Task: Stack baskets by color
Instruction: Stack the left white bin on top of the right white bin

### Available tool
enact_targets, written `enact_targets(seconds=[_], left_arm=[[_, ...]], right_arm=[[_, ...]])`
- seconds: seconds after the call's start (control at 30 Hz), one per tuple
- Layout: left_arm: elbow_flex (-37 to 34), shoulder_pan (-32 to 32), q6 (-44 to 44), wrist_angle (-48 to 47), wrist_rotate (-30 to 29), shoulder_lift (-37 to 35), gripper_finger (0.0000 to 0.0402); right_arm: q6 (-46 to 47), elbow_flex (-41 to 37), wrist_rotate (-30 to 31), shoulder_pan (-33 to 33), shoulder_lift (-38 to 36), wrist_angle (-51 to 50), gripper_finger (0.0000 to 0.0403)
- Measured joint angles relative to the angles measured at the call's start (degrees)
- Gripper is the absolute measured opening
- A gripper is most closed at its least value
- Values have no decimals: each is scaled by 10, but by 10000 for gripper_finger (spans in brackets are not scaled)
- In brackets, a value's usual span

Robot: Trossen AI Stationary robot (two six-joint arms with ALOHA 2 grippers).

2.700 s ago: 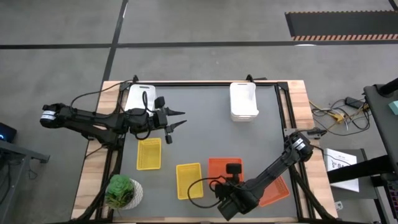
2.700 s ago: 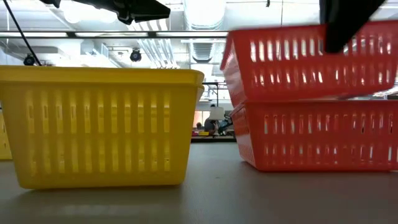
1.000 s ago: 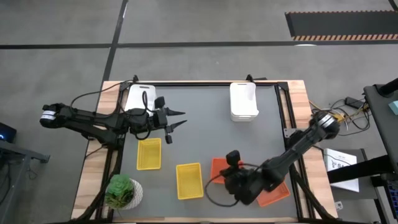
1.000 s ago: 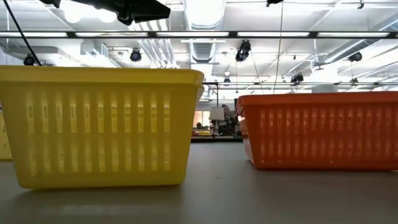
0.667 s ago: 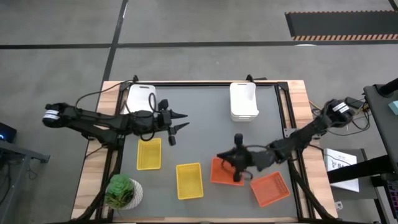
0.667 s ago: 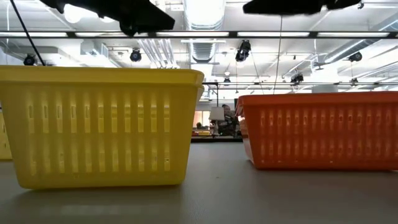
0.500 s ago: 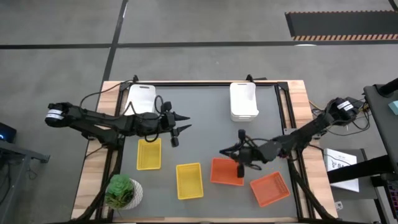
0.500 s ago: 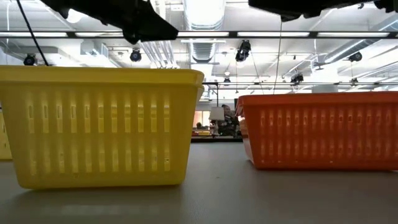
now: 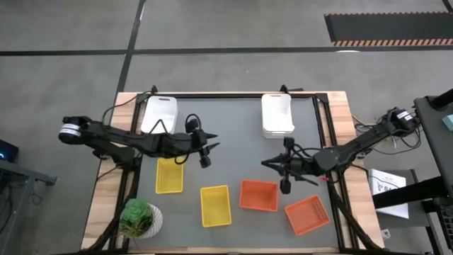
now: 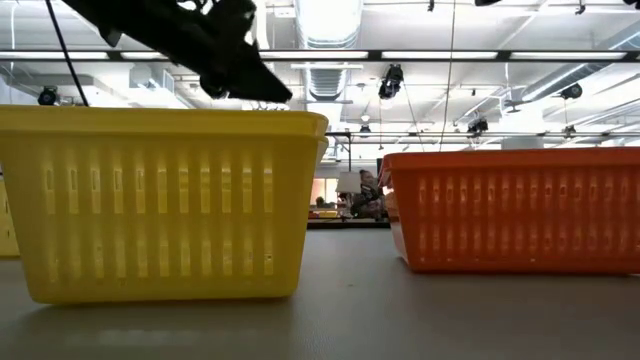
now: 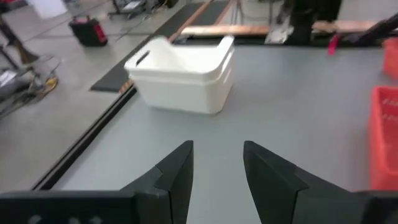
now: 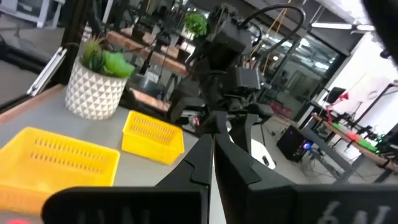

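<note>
Two orange mesh baskets (image 9: pixel 258 195) (image 9: pixel 306 214) rest on their bases, side by side at the near right. Two yellow ones (image 9: pixel 169 175) (image 9: pixel 215 205) stand at the near left. A white basket (image 9: pixel 160 113) sits at the far left and a white stack (image 9: pixel 277 115) at the far right. My right gripper (image 9: pixel 266 163) hovers shut, pointing level, above the mat beyond the orange baskets. My left gripper (image 9: pixel 212 142) hangs open above the bare mat beyond the yellow baskets, and its wrist view shows the white stack (image 11: pixel 183 74) ahead.
A green potted plant (image 9: pixel 139 218) stands at the near left corner. Bare grey mat (image 9: pixel 233 142) lies between the two grippers. A black frame rail (image 9: pixel 241 95) runs along the far edge.
My right gripper has drawn back from over the orange basket toward the far right and tipped up from pointing down to level; the orange basket that was raised above the other now rests on the mat. My left gripper has moved a little right and down, turning slightly.
</note>
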Motion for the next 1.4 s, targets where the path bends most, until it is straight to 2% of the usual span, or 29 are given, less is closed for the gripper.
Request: enact_targets(seconds=[0.3,0.47,0.53,0.63,0.73,0.8,0.9,1.07,1.2,1.4], left_arm=[[0,0,-44,-22,-22,12,125],[0,0,-91,-71,-86,5,125],[0,3,-126,-124,-114,-1,125],[4,18,-197,-224,-113,-7,125],[34,44,-267,-372,-62,-9,125],[62,60,-282,-462,-22,-8,125],[103,78,-234,-599,22,-8,125],[140,89,-52,-754,32,-10,125],[129,100,35,-787,33,-19,125],[107,122,68,-786,32,-21,125]], right_arm=[[11,-8,0,0,-17,-21,9],[11,-8,1,0,-17,-32,9],[10,-8,1,0,-16,-35,9],[10,-8,2,0,-17,-35,9],[10,-8,2,0,-17,-36,9],[11,-8,2,0,-16,-37,9],[14,-8,2,0,-16,-40,9],[14,-8,2,0,-17,-41,9],[19,-8,2,0,-16,-42,9],[25,-8,2,0,-16,-46,9]])
